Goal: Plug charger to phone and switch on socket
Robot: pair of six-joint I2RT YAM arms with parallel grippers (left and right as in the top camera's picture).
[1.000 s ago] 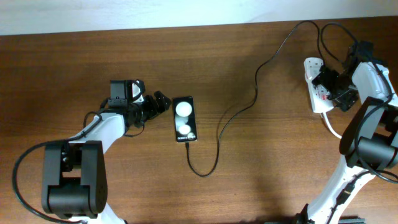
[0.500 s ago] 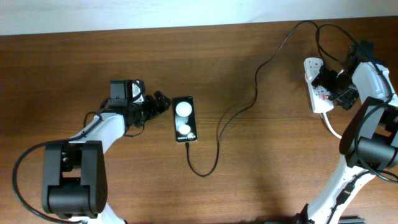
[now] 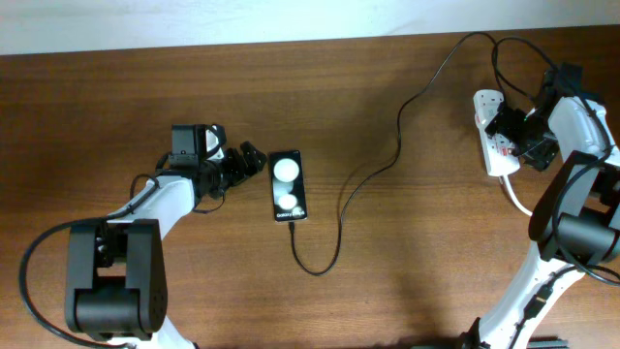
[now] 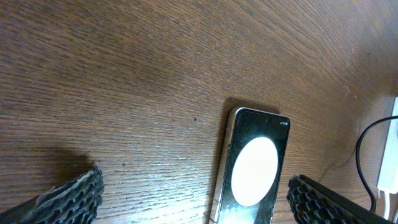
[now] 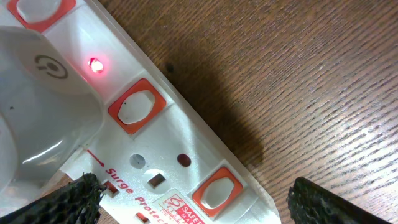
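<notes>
Left gripper jaws wide, holding nothing. In the left wrist view both fingertips sit at the bottom corners with the phone and bare table between them. The phone lies flat partly ahead of the jaws, offset toward one finger, near but not touching. Its long edge faces the gripper and its rounded corner and metal rim are clear. There is open wood on the phone's far side and behind the jaws. The charger meets the phone's short end away from the jaws, loops out, then runs across the table toward the socket; cannot tell if the plug is fully seated. Right gripper jaws also wide, hanging over the socket and gripping nothing. In the right wrist view the strip's long edge cuts diagonally under the jaws, with open table beyond it. A red light glows, orange-framed switches lie below the jaws, and a white adapter sits at one side. The thick white cord leaves the strip's end nearest the arm base.
</notes>
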